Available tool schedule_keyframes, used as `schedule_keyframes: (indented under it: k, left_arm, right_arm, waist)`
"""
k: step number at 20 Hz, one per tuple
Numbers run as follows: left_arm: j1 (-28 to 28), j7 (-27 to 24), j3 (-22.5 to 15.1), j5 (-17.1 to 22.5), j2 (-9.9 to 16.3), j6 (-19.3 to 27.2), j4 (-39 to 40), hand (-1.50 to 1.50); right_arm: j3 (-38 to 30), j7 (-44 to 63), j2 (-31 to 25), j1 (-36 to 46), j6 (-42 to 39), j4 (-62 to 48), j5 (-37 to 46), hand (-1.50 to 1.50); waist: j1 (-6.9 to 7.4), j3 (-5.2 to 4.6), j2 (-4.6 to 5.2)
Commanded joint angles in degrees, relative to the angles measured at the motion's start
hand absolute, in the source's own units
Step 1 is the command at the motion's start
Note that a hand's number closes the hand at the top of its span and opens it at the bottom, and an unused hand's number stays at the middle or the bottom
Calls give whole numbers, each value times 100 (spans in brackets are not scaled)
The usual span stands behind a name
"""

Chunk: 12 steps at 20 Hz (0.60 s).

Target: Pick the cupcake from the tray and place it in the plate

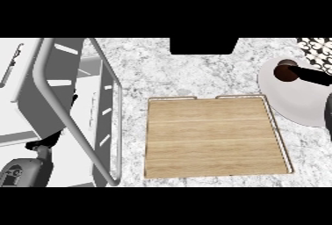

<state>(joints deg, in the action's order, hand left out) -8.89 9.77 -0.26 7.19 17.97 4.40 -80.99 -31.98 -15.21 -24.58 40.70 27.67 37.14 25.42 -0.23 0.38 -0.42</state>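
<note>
The wooden tray [214, 136] lies in the middle of the counter with nothing on it. A white plate [292, 99] sits at the right edge, just past the tray's far right corner. The dark brown cupcake [284, 73] is over the plate's far part. My right hand [312, 77] comes in from the right edge, one black finger against the cupcake's right side. My left hand [37, 143] shows only as black bits at the lower left, behind the rack, above its grey forearm [19, 172].
A large grey and white rack [71, 110] with solid panels fills the left side, its rail running down to the front edge. A dark opening [203, 45] sits at the counter's back. A patterned black-and-white surface [318, 48] shows at the top right.
</note>
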Motion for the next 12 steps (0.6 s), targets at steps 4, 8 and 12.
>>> schedule_keyframes:
  k: [4,8,12]
  left_arm:
    - [-27,-130,52,29,-78,-23,152,0]
    - [-130,-199,147,84,-44,-165,291,0]
    - [13,-38,-125,-203,-377,140,-110,0]
  right_arm:
    - [-548,253,23,-267,-1555,440,-1327,-150]
    - [-590,321,-387,-648,-2071,624,-1664,-150]
    - [-521,-284,-347,-1013,-1911,662,-1833,-150]
  waist:
    - [-68,-38,20]
    - [-4,-38,41]
    - [38,-36,46]
